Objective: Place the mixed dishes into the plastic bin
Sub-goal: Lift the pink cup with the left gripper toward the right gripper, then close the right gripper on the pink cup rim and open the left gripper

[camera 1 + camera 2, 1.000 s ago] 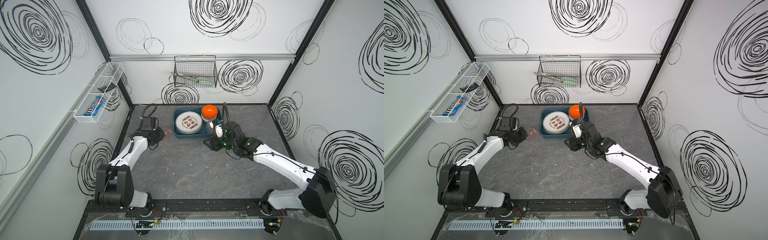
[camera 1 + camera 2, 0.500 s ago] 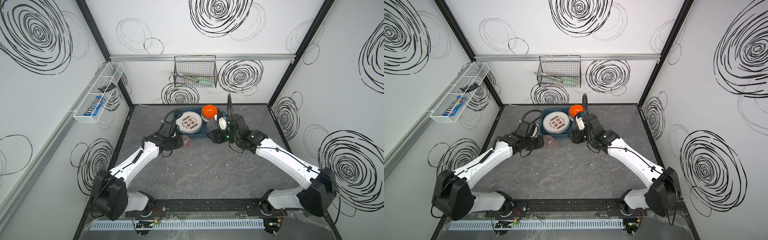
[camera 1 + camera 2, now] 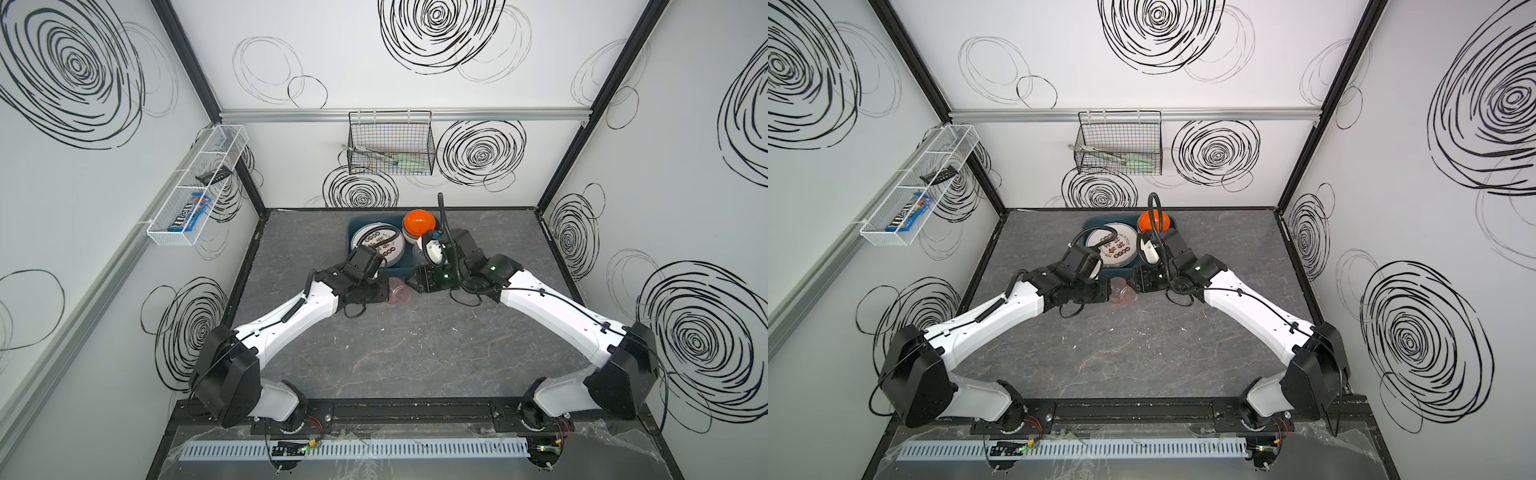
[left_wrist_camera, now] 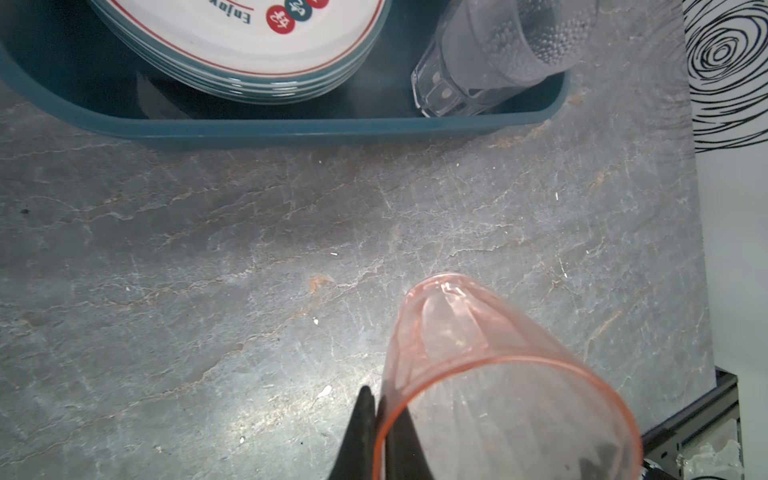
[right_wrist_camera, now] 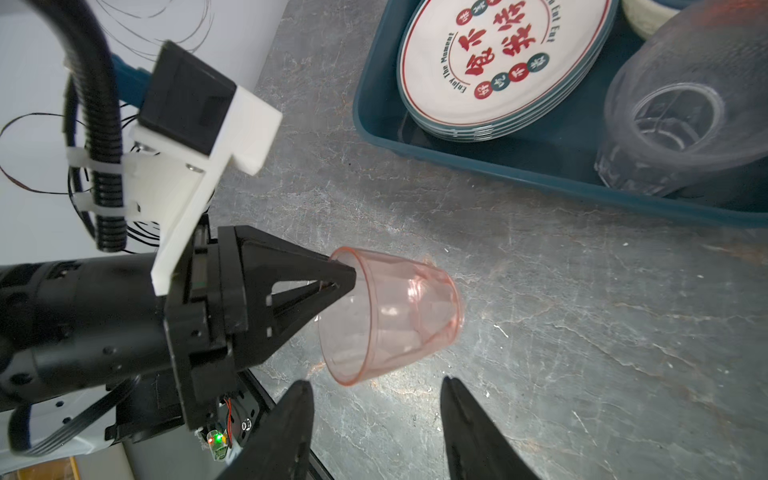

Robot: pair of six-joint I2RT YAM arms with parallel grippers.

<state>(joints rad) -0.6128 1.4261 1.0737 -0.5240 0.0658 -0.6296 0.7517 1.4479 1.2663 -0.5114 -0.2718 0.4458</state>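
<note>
- In both top views my left gripper [image 3: 384,291] is clamped on the rim of the pink tumbler [image 3: 398,291]. The tumbler hangs over the table [image 3: 415,353], just in front of the plastic bin [image 3: 352,227] and outside it.
- My right gripper [image 3: 410,281] faces the tumbler from the opposite side, just beside it. From up here I cannot make out how its jaws stand.
- Inside the bin I see the stack of plates [image 3: 380,245] on the left. The orange bowl [image 3: 419,221] is dome up at the far right corner.
- In the left wrist view my two black fingers [image 4: 361,424] pinch the pink rim, one inside and one outside. The tumbler's mouth faces the camera and its base points toward the bin.
- In that view a clear tumbler [image 4: 490,58] is in the bin's near corner beside the plates.
- In the right wrist view my right jaws stand apart with nothing between them, tips near the pink tumbler but not touching it.
- The tumbler is tipped on its side. I cannot tell whether it touches the table.
</note>
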